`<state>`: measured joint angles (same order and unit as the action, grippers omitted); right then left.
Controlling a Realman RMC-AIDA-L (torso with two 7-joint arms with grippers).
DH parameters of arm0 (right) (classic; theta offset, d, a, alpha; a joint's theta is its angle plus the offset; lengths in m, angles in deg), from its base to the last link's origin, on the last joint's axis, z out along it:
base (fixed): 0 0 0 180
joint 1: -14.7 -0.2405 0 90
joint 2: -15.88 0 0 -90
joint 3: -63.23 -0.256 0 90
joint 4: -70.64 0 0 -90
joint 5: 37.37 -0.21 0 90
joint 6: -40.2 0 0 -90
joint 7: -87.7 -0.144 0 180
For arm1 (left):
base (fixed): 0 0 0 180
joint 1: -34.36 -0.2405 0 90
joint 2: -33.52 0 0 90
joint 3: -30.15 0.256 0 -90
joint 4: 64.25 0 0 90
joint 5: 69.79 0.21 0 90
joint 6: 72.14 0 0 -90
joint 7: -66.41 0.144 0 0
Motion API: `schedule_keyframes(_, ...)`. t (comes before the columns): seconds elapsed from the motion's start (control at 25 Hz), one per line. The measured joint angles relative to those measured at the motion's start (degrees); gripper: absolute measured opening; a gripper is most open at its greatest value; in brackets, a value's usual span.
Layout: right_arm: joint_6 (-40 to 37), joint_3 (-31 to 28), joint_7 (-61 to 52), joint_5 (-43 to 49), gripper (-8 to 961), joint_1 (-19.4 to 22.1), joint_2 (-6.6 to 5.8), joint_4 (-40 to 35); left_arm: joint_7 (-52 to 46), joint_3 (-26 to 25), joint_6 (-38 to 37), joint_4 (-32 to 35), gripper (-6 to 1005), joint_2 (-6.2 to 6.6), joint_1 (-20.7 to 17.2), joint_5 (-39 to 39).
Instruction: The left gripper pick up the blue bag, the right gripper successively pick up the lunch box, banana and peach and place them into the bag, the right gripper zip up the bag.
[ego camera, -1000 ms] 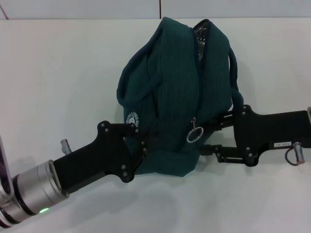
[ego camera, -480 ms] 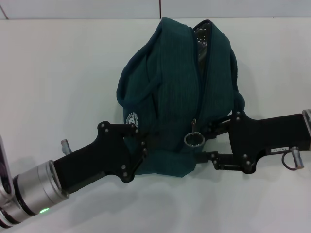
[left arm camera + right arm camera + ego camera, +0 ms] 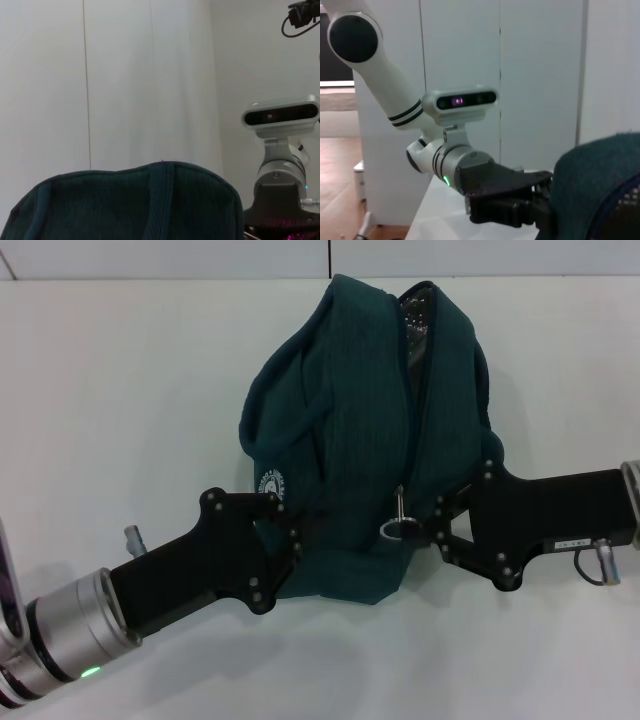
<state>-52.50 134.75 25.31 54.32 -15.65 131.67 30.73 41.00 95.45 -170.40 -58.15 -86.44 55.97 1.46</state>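
The blue bag (image 3: 350, 440) stands on the white table, its dark teal cloth bulging and its zip open near the top, where silvery lining (image 3: 415, 325) shows. My left gripper (image 3: 292, 538) is shut on the bag's lower left side. My right gripper (image 3: 425, 527) comes in from the right and is closing on the metal zipper pull ring (image 3: 394, 530) low on the bag's front. The left wrist view shows the bag's top (image 3: 135, 205). In the right wrist view the bag (image 3: 600, 190) sits beside the left gripper (image 3: 540, 202). Lunch box, banana and peach are out of view.
The white table (image 3: 120, 390) stretches to the left and in front of the bag, ending at a wall line at the back. The left arm's silver wrist (image 3: 70, 635) lies low at the front left. The right arm's body (image 3: 560, 515) lies at the right.
My right gripper moved left to the zipper pull ring, and its fingers went from spread apart to closing on it. The bag and left gripper stayed put.
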Motion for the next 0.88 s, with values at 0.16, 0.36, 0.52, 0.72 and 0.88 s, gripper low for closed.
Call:
schedule_keyframes(0.16,0.04,-0.14,4.18,-3.66,87,1.31,0.05,-0.09,0.0,0.0,0.06,0.11,75,0.0,-0.07,0.01)
schedule_keyframes(0.36,0.42,-0.4,9.98,-9.34,15,2.97,0.04,0.06,0.13,0.0,0.06,0.26,76,0.01,-0.22,0.35)
schedule_keyframes(0.52,2.41,-0.12,15.17,-15.86,15,4.59,0.09,0.57,0.88,0.43,0.1,0.23,77,0.07,-0.17,0.66)
schedule_keyframes(0.72,2.93,0.06,21.11,-23.45,16,5.59,0.29,2.72,1.63,1.15,0.37,0.18,78,0.11,-0.09,0.56)
schedule_keyframes(0.88,2.69,0.08,25.49,-28.24,16,5.55,0.31,4.9,1.66,1.34,0.85,0.29,79,0.19,0.1,0.88)
